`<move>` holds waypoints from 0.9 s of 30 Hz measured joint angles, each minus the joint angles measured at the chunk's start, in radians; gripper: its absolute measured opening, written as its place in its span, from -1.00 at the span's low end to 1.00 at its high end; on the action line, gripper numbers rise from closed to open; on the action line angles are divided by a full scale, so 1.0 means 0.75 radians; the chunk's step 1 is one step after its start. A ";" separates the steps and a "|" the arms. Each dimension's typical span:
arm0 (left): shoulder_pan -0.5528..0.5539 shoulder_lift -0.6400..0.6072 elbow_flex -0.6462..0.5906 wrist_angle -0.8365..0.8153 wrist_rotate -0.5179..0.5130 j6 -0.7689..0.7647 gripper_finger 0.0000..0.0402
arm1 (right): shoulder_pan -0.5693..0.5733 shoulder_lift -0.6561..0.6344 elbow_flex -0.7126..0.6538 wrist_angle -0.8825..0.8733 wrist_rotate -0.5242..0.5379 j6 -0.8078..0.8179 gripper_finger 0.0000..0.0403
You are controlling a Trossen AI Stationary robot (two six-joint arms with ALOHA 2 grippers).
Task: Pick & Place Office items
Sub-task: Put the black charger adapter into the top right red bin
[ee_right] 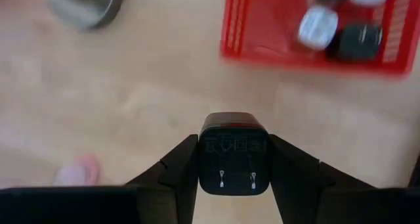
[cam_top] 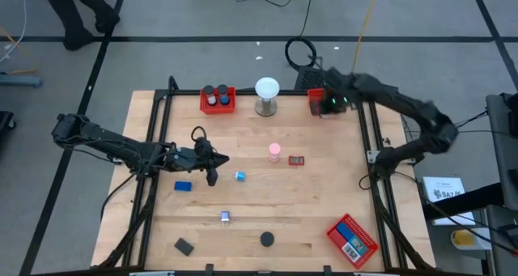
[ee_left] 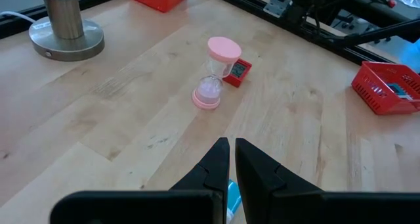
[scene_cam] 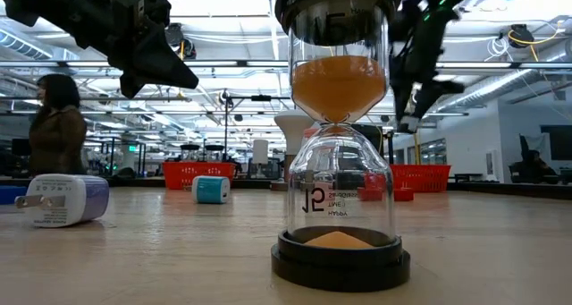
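Office items are mostly loose on the bench (cam_top: 324, 195): pink sand timer (cam_top: 275, 151) mid-bench with a small red gadget (cam_top: 296, 160) just beside it, blue block (cam_top: 183, 186), blue-and-white piece (cam_top: 239, 176), white plug adapter (cam_top: 226, 217), and two black pieces at the near edge. A few already sit in the back red tray (cam_top: 218, 99) beside the white globe (cam_top: 267, 96).

Right claw (ee_right: 233, 161) has a black charger block (ee_right: 233, 155) pinched between its fingers, prongs facing the camera, up in the air at the far right corner by another red tray (cam_top: 316, 100). Wrist view shows a tray with black and white pieces ahead of it, not under it.

Left claw (ee_left: 231, 165) is pinched shut, nothing in it, hovering near the blue-and-white piece.

Step looks like carry-and-drop. My advice: get the block squarely over the tray interior before opening, clear the mesh wall, go low so it doesn't bounce out, and avoid landing on the pieces already in there. Grip looks centred, so a straight release should do.
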 joint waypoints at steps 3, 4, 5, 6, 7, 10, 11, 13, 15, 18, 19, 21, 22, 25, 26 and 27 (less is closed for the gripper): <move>0.000 0.000 0.000 0.000 0.001 0.002 -0.87 | -0.130 0.176 0.107 0.032 -0.007 -0.092 -0.30; 0.000 0.000 0.000 0.000 0.001 0.005 -0.87 | -0.162 0.231 0.140 0.040 -0.007 -0.114 -0.30; 0.000 0.000 0.000 0.000 0.000 0.005 -0.87 | -0.191 0.285 0.166 0.042 -0.006 -0.133 -0.30; 0.000 0.000 0.000 0.000 0.000 0.005 -0.87 | -0.216 0.335 0.190 0.040 -0.006 -0.148 -0.29; 0.000 0.000 0.000 0.000 0.000 0.005 -0.87 | -0.235 0.381 0.212 0.039 -0.006 -0.157 -0.28; 0.000 0.000 0.000 0.000 0.000 0.005 -0.87 | -0.263 0.485 0.256 0.073 -0.004 -0.180 -0.24; 0.000 0.000 0.000 0.000 0.000 0.005 -0.87 | -0.267 0.507 0.265 0.095 -0.003 -0.185 -0.24; 0.000 0.000 0.000 0.000 0.000 0.004 -0.87 | -0.274 0.539 0.278 0.141 0.000 -0.186 -0.25; 0.000 0.000 0.000 0.000 0.000 0.004 -0.87 | -0.277 0.556 0.281 0.189 0.025 -0.187 -0.28; 0.000 0.000 0.000 -0.001 0.000 0.000 -0.87 | -0.285 0.577 0.282 0.214 0.067 -0.176 -0.28; 0.000 0.000 0.000 -0.001 0.000 0.000 -0.87 | -0.290 0.586 0.282 0.214 0.075 -0.177 -0.28; 0.000 0.000 0.000 -0.001 0.000 0.000 -0.87 | -0.299 0.603 0.282 0.214 0.078 -0.185 -0.26; 0.000 0.000 0.000 -0.001 0.000 0.000 -0.87 | -0.301 0.612 0.282 0.218 0.092 -0.188 -0.26; 0.000 0.000 0.000 -0.010 0.000 0.000 -0.87 | -0.302 0.639 0.282 0.255 0.138 -0.191 -0.26; 0.000 0.000 0.000 -0.018 0.000 -0.001 -0.87 | -0.302 0.643 0.282 0.264 0.143 -0.197 -0.27; 0.000 0.000 0.000 -0.026 -0.001 -0.003 -0.87 | -0.301 0.646 0.282 0.269 0.147 -0.203 -0.27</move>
